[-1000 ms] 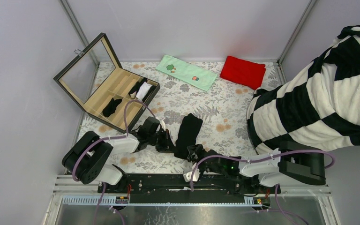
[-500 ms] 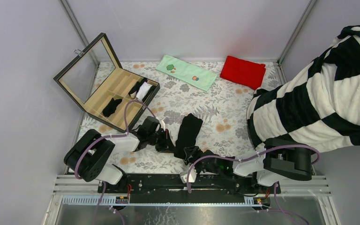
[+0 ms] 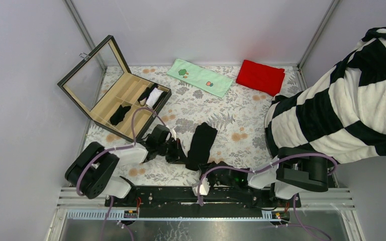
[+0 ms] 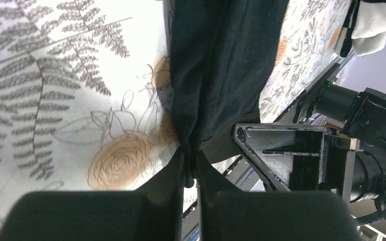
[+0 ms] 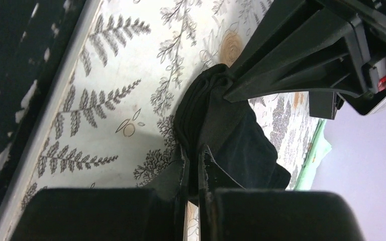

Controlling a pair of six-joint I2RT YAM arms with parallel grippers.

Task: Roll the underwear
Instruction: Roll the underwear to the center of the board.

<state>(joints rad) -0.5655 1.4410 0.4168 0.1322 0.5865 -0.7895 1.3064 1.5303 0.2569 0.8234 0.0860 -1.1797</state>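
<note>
The right hand (image 5: 193,153) has just snapped shut. A second ago its fingers stood wide; now they pinch the near edge of the underwear (image 5: 221,120), black cloth bunched between the tips. The left hand (image 4: 190,155) hasn't budged: it stays clamped on that same near end, at the left corner, just beside its partner. So that's 2 hands on 1 hem.

From there the garment runs away from the arms as a long folded strip on the floral tabletop (image 3: 231,115), far end lying free. To my eye this is the start of the roll: both grips are set and nothing is turned over yet. The next move would be to carry that near edge up and over together. An uneven pull could send the roll crooked.

Farther out, the open box (image 3: 123,90) on the left holds dark bundles (image 3: 119,115) in its compartments. The green cloth (image 3: 200,78) and red cloth (image 3: 260,77) lie at the back, almost touching.
</note>
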